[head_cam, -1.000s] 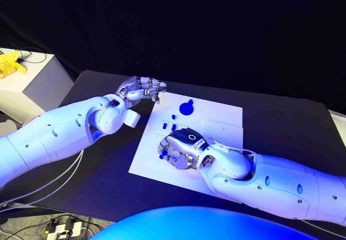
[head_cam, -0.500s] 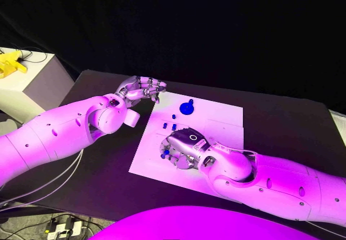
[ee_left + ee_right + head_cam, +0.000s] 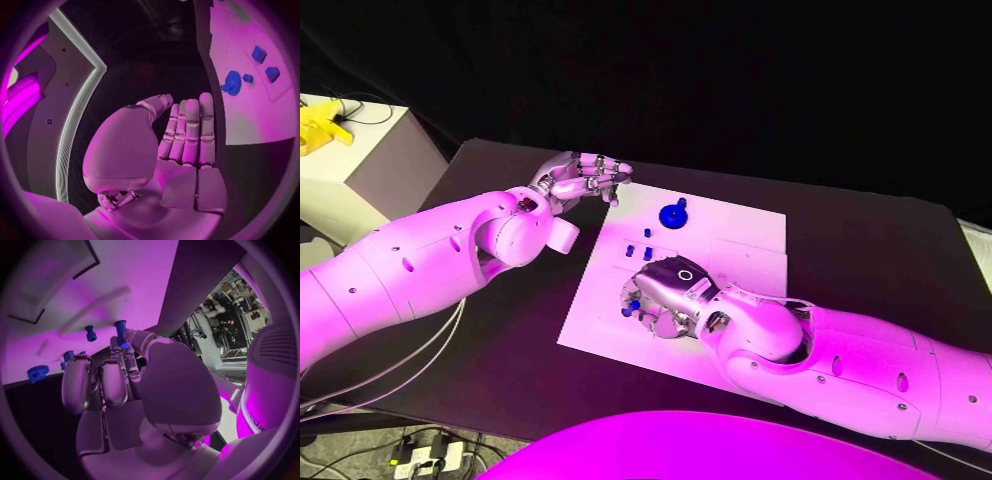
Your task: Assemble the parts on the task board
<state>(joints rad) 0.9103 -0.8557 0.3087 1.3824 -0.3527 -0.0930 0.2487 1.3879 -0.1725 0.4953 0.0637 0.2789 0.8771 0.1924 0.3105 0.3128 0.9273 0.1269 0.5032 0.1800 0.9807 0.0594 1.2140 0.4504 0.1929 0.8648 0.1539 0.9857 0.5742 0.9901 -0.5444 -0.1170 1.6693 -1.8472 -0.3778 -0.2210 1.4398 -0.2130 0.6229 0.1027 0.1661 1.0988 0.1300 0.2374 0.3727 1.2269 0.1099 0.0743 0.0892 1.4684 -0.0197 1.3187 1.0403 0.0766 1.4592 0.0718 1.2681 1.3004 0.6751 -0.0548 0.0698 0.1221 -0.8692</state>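
Black table [image 3: 877, 240], unlabelled white task board [image 3: 733, 240], blue peg [image 3: 120, 332] in right hand [image 3: 668, 300].

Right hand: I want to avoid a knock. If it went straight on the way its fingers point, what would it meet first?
Probably the white task board, with the blue peg held in the right hand's fingers; depth is unclear.

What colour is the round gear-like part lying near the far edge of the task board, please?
Blue. The round part shows best in the head view, against the white task board.
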